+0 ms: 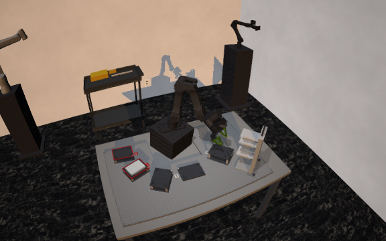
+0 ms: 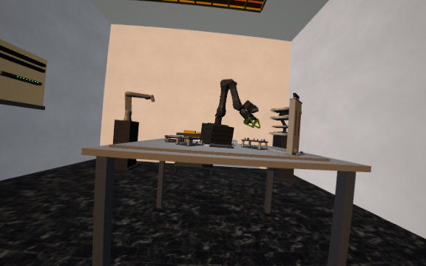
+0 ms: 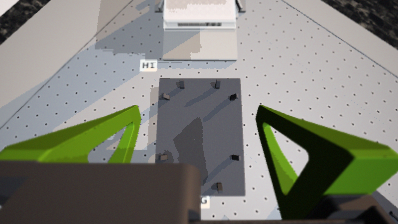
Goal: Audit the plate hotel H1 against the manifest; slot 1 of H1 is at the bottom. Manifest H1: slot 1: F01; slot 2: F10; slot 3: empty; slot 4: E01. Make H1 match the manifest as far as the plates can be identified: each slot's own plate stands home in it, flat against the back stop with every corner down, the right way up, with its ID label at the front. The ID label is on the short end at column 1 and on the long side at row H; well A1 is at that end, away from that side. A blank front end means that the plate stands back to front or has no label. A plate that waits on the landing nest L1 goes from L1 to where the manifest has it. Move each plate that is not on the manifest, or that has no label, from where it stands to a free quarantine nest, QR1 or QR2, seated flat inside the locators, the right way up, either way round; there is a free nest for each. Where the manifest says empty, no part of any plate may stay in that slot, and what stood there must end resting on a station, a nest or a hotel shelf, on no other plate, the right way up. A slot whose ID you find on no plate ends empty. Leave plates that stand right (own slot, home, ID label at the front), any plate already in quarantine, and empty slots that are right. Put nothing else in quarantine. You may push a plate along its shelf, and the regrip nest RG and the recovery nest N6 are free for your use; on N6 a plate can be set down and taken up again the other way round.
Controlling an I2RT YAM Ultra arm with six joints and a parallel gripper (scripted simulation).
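Observation:
The plate hotel H1 (image 1: 250, 148) stands at the table's right side, with white plates on its shelves; I cannot read any ID label. In the wrist view its front (image 3: 200, 17) is at the top, behind the H1 tag (image 3: 148, 65). My gripper (image 1: 219, 138) is open and empty. It hovers above a dark empty nest (image 3: 200, 135) with small locators, just in front of the hotel. In the wrist view the green fingers stand wide on either side of that nest. It also shows in the exterior view (image 2: 253, 123), left of the hotel (image 2: 288, 125).
Two red-framed quarantine nests sit at the table's left: one empty (image 1: 122, 153), one holding a white plate (image 1: 135, 168). Two more dark nests (image 1: 161, 179) (image 1: 191, 171) lie near the middle front. The arm's base block (image 1: 171, 136) stands behind them.

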